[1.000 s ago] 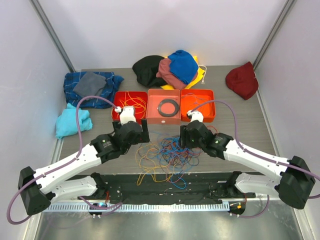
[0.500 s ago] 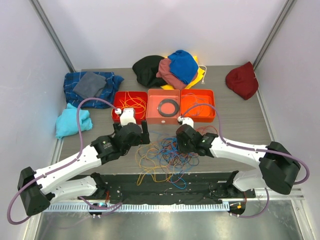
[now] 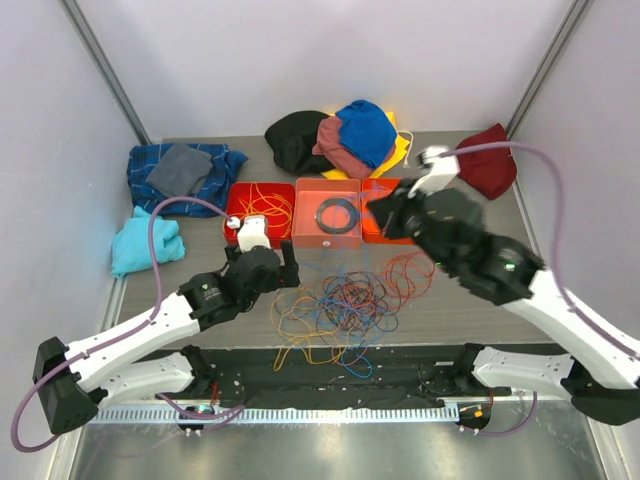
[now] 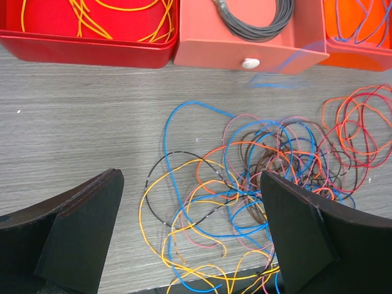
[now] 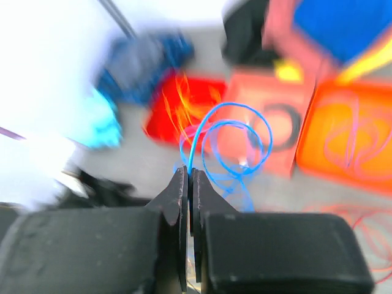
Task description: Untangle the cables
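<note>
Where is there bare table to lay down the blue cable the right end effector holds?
Bare wood lies left of the cable tangle, in front of the red tray, and at the back between the plaid cloth and the black garment. The middle is crowded with loops.

Showing a matt grey wood grain: the table (image 4: 73,128), left of the frame. Looking smooth and plastic-coated, slightly glossy: the thin cables (image 4: 257,177). Shining softly as smooth plastic: the red tray (image 4: 92,49), upper left. Appearing matt black, faintly textured: the fingers (image 4: 79,239) of the left gripper (image 4: 190,184). Lying as soft, matt cloth: the garments (image 3: 365,130), upper middle.
</note>
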`<state>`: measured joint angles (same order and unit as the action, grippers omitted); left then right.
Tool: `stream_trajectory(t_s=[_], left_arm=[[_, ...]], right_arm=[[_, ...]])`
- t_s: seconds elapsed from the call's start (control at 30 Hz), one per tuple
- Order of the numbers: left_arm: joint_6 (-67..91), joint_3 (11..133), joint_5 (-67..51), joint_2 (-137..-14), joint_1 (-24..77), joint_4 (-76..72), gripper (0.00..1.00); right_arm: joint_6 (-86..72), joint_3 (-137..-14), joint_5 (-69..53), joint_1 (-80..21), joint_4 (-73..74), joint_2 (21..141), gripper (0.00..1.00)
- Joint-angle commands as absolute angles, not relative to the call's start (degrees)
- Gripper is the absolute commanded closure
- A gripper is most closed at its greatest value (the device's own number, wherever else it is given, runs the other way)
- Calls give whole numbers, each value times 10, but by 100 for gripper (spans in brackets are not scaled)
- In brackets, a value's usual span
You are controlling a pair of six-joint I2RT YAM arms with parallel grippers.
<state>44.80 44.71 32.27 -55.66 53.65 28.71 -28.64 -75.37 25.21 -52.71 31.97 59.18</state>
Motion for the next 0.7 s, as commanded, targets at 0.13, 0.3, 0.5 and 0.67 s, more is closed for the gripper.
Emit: stream_trajectory(t_s=[0.13,0.3,0.5,0.67], left_arm=[[452,440,320,-539,536,217,0],[452,430,297,-535,536,177,0],[412,416,232,-514,536,70,0],[388,399,193,-492,535,-38,0]], right_arm=[[-215,-980,283,-529,432,584,99],[-209,-1027,265,-528,443,585,99],[-217,-1020,234,-529,454,585,99],[-227,-1007,235,-529,466,577,99]])
